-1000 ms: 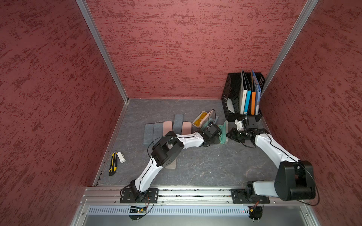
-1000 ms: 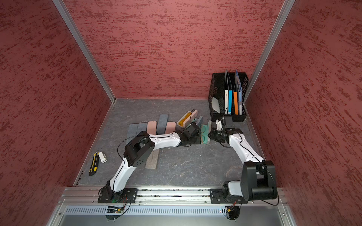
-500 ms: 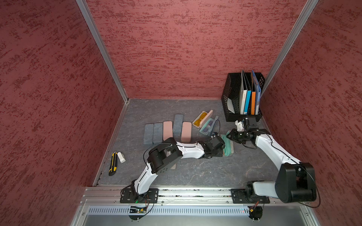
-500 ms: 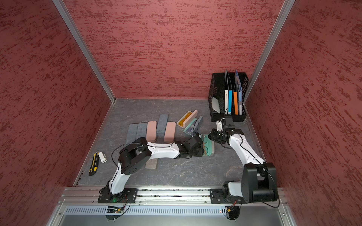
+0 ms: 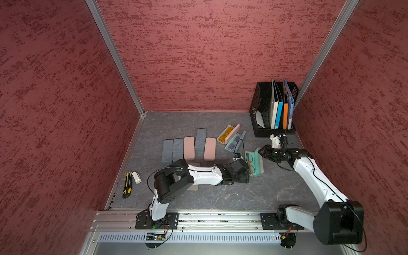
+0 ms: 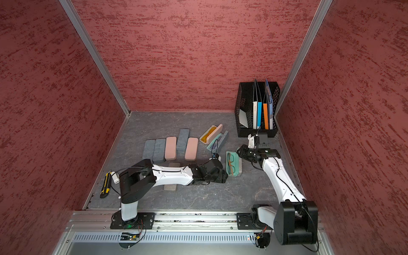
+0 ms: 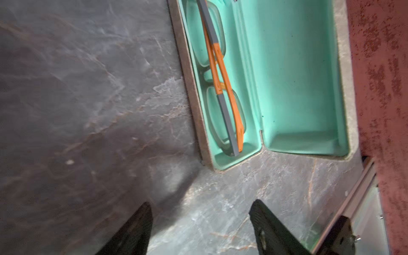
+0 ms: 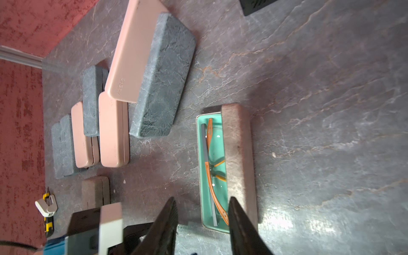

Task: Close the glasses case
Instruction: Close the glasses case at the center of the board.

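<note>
Your glasses case [image 5: 254,163] lies open on the tabletop [image 5: 220,194], between the two arms. It is a rounded oblong with a rough grey-brown shell [image 8: 238,154] and a smooth mint lining [image 7: 295,72]. Folded glasses [image 7: 220,72] with pale, see-through rims and orange-and-grey temples rest in its tray.

Your left fingers [image 7: 269,229] stand well apart over bare tabletop, just short of the case's end. Your right fingers [image 8: 240,225] are apart too, at the lid's end, with nothing between them.

The tabletop is dark grey, slate-like, with pale veins. Mottled red textured walls [image 5: 198,55] with aluminium corner posts [image 5: 114,57] enclose it.
</note>
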Action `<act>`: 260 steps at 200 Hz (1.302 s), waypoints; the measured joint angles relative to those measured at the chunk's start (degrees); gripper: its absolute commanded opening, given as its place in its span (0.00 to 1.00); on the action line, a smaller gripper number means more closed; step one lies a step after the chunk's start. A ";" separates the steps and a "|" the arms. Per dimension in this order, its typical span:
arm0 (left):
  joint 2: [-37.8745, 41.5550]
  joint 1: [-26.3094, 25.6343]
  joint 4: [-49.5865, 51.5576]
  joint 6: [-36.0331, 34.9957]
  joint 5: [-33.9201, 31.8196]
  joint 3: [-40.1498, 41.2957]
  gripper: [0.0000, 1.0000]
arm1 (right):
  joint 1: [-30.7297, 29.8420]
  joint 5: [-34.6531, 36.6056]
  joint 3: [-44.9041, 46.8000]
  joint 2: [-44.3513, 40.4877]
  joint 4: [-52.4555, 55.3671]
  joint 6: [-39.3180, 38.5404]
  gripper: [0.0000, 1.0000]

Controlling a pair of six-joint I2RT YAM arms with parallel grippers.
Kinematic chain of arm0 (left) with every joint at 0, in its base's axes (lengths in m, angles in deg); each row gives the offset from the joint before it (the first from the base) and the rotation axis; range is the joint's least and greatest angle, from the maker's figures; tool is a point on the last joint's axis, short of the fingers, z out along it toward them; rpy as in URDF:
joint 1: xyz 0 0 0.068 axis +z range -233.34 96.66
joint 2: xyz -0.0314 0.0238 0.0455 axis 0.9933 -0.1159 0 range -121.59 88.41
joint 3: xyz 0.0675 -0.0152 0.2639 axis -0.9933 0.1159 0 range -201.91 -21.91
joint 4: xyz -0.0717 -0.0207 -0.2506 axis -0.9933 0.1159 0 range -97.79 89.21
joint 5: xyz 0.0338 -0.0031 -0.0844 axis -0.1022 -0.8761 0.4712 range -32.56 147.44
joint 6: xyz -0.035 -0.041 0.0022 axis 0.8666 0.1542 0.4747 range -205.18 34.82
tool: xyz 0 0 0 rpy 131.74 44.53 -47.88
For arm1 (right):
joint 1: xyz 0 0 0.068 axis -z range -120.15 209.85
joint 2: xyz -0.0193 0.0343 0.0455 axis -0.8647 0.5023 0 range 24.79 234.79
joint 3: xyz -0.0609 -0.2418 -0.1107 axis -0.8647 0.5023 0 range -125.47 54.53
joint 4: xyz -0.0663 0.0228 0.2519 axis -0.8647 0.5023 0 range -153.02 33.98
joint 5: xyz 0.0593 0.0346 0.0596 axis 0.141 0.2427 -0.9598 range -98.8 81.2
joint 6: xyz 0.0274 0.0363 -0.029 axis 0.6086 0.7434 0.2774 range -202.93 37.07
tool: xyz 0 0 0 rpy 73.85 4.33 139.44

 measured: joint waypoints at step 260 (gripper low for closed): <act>8.46 4.44 -0.07 0.02 -0.15 6.56 0.76 | -5.18 -1.11 4.55 0.48 -6.97 3.87 0.71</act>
